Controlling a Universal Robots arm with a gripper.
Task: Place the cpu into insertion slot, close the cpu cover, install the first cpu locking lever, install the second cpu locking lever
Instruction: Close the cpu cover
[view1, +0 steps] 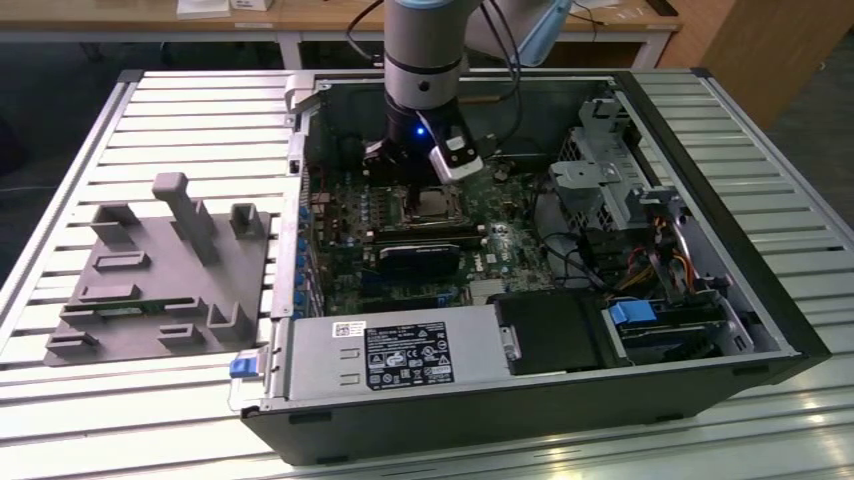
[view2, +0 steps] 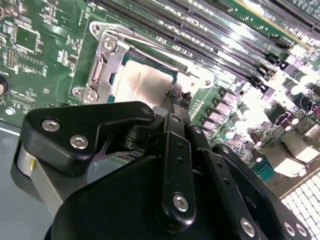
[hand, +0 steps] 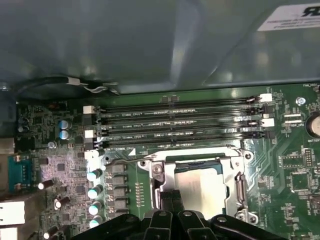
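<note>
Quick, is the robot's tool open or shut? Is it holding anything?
Tool: shut, its tip at the edge of the cpu, with nothing visibly held.

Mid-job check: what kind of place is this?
Probably a robotics lab or workshop: an open computer case lies on a slatted metal table, a grey fixture block beside it, desks behind.

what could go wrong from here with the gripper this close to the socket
1. The gripper is at the edge of the cpu; a sideways slip might scratch its metal top or nudge it askew.
2. The memory slots and capacitors stand close by, so a stray push could strike them.
</note>
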